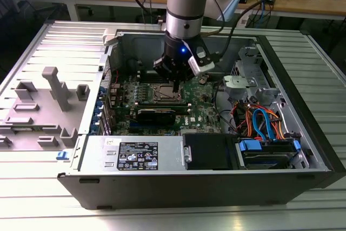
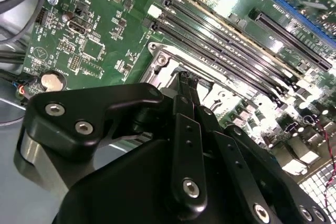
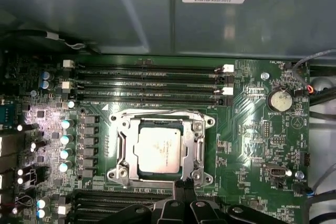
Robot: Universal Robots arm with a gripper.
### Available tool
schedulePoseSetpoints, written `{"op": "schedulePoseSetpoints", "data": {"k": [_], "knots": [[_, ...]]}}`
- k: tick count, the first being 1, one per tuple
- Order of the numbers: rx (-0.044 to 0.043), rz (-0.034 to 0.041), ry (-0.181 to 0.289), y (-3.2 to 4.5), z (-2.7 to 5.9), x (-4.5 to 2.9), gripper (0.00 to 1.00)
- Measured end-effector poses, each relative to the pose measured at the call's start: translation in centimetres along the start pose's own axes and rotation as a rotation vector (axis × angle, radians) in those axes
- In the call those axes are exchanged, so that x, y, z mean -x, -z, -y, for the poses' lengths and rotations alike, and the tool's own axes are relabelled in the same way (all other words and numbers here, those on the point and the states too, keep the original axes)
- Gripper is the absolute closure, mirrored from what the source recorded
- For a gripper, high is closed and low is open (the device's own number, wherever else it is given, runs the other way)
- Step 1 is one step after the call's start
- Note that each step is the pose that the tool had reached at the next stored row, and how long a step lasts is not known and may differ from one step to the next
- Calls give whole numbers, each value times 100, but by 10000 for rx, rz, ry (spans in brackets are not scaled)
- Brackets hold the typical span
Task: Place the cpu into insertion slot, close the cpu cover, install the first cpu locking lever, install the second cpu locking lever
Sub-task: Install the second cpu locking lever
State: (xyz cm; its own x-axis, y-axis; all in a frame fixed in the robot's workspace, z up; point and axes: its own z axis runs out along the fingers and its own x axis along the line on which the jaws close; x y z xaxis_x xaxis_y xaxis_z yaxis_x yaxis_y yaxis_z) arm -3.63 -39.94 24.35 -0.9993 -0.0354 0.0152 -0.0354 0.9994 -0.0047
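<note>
Gripper down inside the open computer case, black fingers pressed together to a narrow point, nothing seen held between them. Tips right at the near edge of the insertion slot, just beside the metal rim, whether touching it cannot be told. Same closed pair seen from behind in the second wrist view, gripper poised over the bright metal of the socket.

Just beyond the tips: the cpu, dull silver square, lying flat in the slot. Around it the cpu cover, thin silvery frame, down over the chip's edges with the chip top showing through its window. Thin wire lever running along the far side of the socket frame, bent at its corners; whether latched cannot be told.

Further past the socket: four long black memory slots side by side, white tabs at their ends. Off to one side of the jaws, a round coin battery on the green motherboard; to the other side, a row of small capacitors.

Farthest out, in the exterior view: arm coming straight down into the case, gripper at the socket. Bundle of orange and blue cables toward the exterior view's right. Grey plastic fixture on the ribbed table toward the exterior view's left
</note>
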Motion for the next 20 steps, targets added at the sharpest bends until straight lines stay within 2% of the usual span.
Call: {"op": "schedulePoseSetpoints", "data": {"k": [2, 7, 9, 15, 20], "knots": [[1, 1, 0, 0, 29, -1, 89], [0, 0, -1, -1, 163, -8, 89], [2, 0, 2, -6, 170, -44, 89], [-1, 0, 65, -17, 189, -231, 89], [-2, 0, 71, -17, 190, -241, 89]]}}
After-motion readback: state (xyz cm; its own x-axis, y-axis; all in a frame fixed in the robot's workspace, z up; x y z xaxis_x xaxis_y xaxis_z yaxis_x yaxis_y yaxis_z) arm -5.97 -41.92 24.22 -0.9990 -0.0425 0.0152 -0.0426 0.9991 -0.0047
